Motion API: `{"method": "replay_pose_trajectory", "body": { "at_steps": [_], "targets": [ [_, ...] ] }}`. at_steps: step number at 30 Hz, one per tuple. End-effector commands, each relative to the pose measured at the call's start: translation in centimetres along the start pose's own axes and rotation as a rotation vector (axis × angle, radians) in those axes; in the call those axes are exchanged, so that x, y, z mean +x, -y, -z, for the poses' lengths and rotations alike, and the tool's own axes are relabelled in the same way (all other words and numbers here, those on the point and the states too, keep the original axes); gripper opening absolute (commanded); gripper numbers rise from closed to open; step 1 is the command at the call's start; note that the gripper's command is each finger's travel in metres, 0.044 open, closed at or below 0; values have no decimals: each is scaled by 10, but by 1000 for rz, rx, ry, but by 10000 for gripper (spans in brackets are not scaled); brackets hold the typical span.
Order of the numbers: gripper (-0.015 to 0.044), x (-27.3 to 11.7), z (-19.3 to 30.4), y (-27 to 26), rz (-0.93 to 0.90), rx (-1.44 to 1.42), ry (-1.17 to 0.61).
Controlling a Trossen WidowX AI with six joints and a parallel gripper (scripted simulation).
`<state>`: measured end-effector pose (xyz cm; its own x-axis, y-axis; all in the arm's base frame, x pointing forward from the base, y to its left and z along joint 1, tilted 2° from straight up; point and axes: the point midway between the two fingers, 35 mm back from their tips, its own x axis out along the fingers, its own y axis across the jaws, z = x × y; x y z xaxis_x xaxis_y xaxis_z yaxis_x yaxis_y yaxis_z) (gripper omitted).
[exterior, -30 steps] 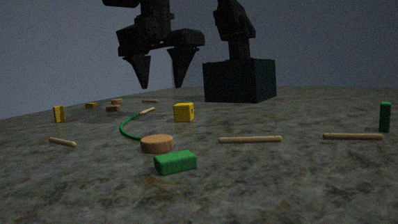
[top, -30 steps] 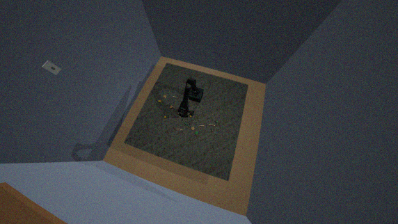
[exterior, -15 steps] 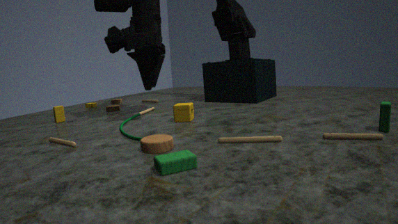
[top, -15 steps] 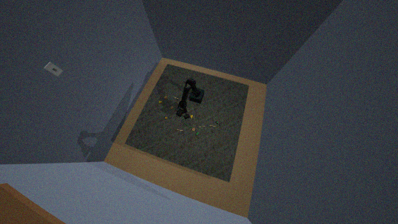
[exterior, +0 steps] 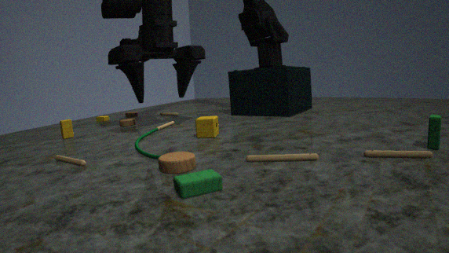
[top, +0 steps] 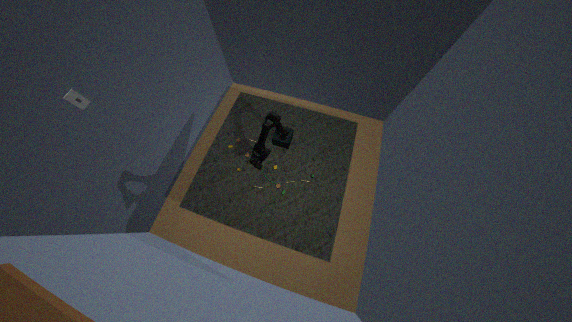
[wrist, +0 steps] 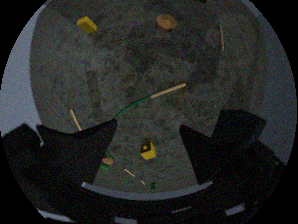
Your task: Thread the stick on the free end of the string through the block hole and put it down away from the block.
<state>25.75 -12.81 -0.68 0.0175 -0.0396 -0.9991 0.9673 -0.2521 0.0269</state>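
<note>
The yellow block (top: 275,167) (exterior: 207,126) (wrist: 150,152) stands on the table, a dark hole showing in one side. The round wooden button (top: 278,186) (exterior: 177,162) (wrist: 107,161) lies in front of it in the exterior view. The green string (exterior: 138,143) (wrist: 132,105) curves from the button over the table, beside the block and outside its hole. The pale stick (exterior: 166,125) (wrist: 168,90) on its free end lies on the table, apart from the block. My gripper (exterior: 162,99) (wrist: 149,125) is open and empty, above the table, touching nothing. In the top view its fingers are too dark to make out.
Loose sticks (exterior: 282,157) (exterior: 398,154) (exterior: 71,160) (wrist: 222,38) lie around. A green piece (exterior: 198,183) lies before the button; another (exterior: 434,132) stands far right. A yellow piece (exterior: 67,129) stands left. Brown discs (exterior: 127,122) (wrist: 166,22) lie farther back, well to the left of the dark robot base (exterior: 271,90).
</note>
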Motion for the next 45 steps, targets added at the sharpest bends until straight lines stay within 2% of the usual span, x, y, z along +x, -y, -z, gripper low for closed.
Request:
{"method": "replay_pose_trajectory", "body": {
  "at_steps": [1,4,25,37,45],
  "targets": [
    [440,0,-31,7,9,955,8],
    [440,0,-33,7,9,1077,8],
    [440,0,-34,7,9,1078,8],
    [125,0,-34,7,9,1078,8],
    [123,0,-34,7,9,1078,8]
  ]
}}
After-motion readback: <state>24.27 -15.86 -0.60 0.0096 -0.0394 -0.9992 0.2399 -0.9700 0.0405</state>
